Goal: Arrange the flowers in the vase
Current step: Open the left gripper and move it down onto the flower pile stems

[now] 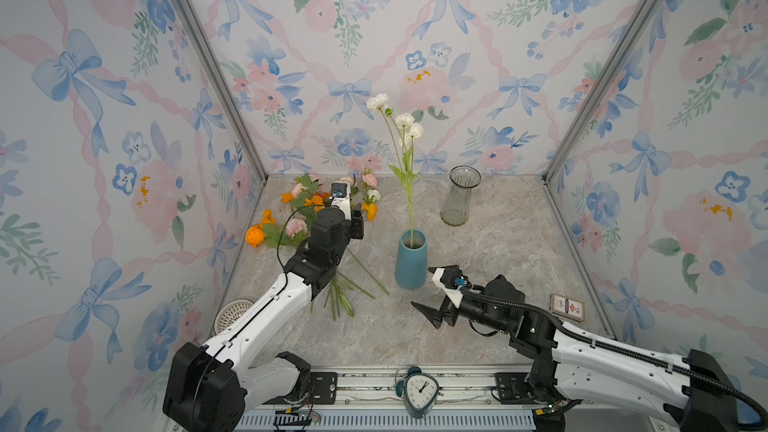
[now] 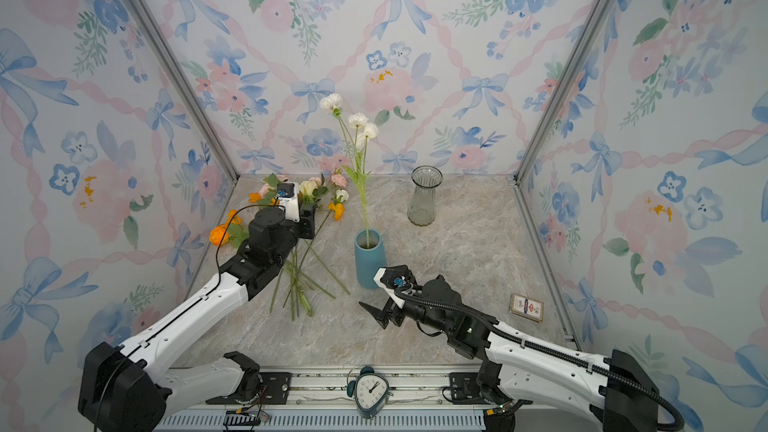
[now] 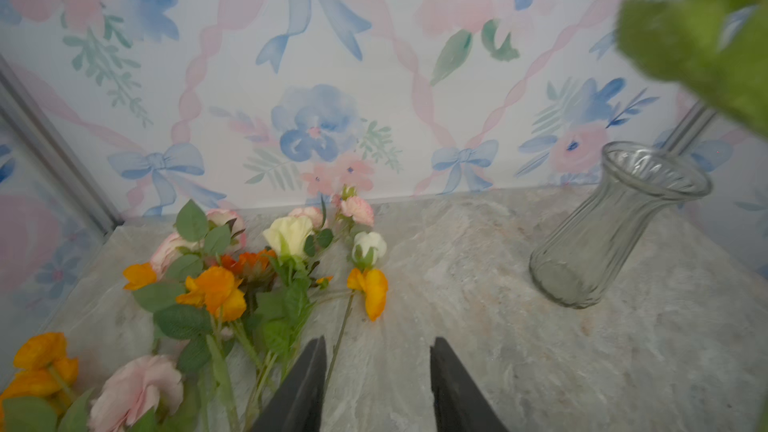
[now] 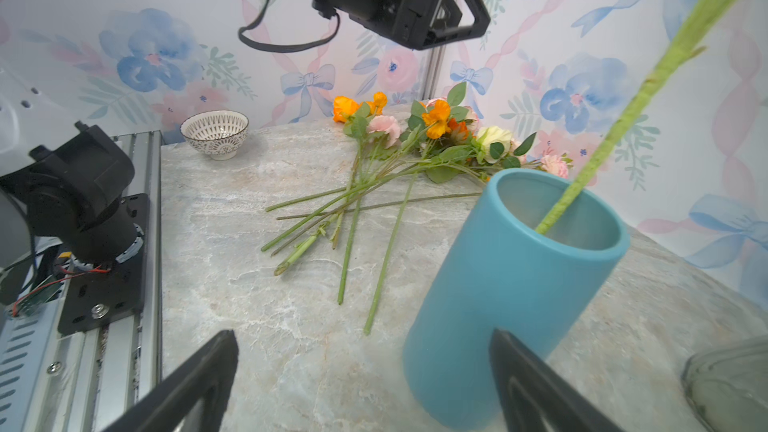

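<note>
The left claw [image 3: 378, 384] hangs open over the flowers [image 1: 296, 226] heaped on the worktop [image 1: 478, 284] at the back left, gripping nothing. One white-bloomed stem [image 1: 409, 197] stands in the blue vase [image 1: 411, 261]. The right claw [image 4: 363, 334] gapes wide just beside that vase.

On my screen the vase [image 1: 410, 261] is a plain matte teal-blue. The standing flower [image 1: 405, 120] has white blooms on a green stem. The loose flowers [image 3: 216, 290] mix orange, pale pink, cream and white heads with green leaves and stems. The glass vase [image 1: 459, 197] is clear with a grey tint and ribbed lines. The desk [image 1: 519, 234] is grey marble veined in beige. The wallpaper [image 1: 415, 14] repeats blue bows, pink ribbons and pastel blossoms on white. The bowl [image 4: 215, 132] is white with a dark geometric print. The clock [image 1: 419, 394] is teal, white-faced.
</note>
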Robot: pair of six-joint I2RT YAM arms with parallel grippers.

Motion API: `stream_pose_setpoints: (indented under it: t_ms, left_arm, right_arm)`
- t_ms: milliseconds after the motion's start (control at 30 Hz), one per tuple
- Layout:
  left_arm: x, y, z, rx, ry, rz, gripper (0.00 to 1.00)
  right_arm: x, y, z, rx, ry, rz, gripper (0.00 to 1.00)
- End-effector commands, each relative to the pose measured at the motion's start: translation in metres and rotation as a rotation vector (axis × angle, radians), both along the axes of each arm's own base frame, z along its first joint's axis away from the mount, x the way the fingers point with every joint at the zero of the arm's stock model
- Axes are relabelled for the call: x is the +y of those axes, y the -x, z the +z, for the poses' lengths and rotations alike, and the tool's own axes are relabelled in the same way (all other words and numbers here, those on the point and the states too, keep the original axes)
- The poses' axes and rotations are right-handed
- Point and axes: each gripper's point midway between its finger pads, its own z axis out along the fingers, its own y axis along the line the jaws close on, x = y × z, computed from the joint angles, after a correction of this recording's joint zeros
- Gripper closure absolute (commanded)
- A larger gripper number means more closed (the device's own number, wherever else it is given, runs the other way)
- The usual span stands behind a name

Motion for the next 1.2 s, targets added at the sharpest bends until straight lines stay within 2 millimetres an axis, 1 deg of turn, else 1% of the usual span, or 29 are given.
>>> stream_pose_setpoints:
  t_ms: [0, 67, 133, 233, 300, 367, 467, 567, 700, 800, 1000, 1167]
  left_arm:
    - [0.026, 0.016, -0.091, 0.322, -0.078, 0.069, 0.61]
    - [0.031, 0.012, -0.113, 0.404, -0.093, 0.085, 0.64]
    - [0.041, 0.007, -0.13, 0.481, -0.131, 0.127, 0.68]
    - [0.063, 0.012, -0.15, 0.557, -0.192, 0.236, 0.72]
    - [0.065, 0.018, -0.157, 0.574, -0.161, 0.253, 0.73]
    - [0.071, 0.025, -0.163, 0.585, -0.163, 0.283, 0.73]
    - [0.068, 0.032, -0.174, 0.621, -0.144, 0.259, 0.72]
    - [0.066, 0.032, -0.186, 0.659, -0.146, 0.246, 0.74]
    - [0.066, 0.026, -0.192, 0.677, -0.135, 0.248, 0.76]
    - [0.058, 0.017, -0.189, 0.658, -0.114, 0.21, 0.78]
    - [0.06, 0.001, -0.182, 0.619, -0.139, 0.233, 0.8]
    - [0.064, -0.009, -0.189, 0.634, -0.149, 0.247, 0.81]
  right_arm:
    - [0.017, 0.011, 0.004, -0.04, -0.004, 0.065, 0.03]
    - [0.023, 0.011, -0.003, -0.029, 0.009, 0.071, 0.03]
    - [0.028, 0.009, -0.012, -0.02, 0.018, 0.071, 0.03]
    - [0.033, 0.005, -0.026, -0.008, 0.05, 0.064, 0.03]
    - [0.035, 0.005, -0.027, -0.003, 0.057, 0.069, 0.03]
    - [0.034, 0.005, -0.024, -0.008, 0.047, 0.068, 0.03]
    - [0.031, 0.007, -0.02, -0.018, 0.034, 0.067, 0.03]
    - [0.029, 0.005, -0.019, -0.025, 0.044, 0.054, 0.03]
    - [0.028, 0.004, -0.019, -0.028, 0.047, 0.051, 0.03]
    - [0.028, 0.004, -0.018, -0.027, 0.044, 0.051, 0.03]
    - [0.028, 0.005, -0.018, -0.025, 0.044, 0.054, 0.03]
    - [0.028, 0.005, -0.018, -0.026, 0.045, 0.055, 0.03]
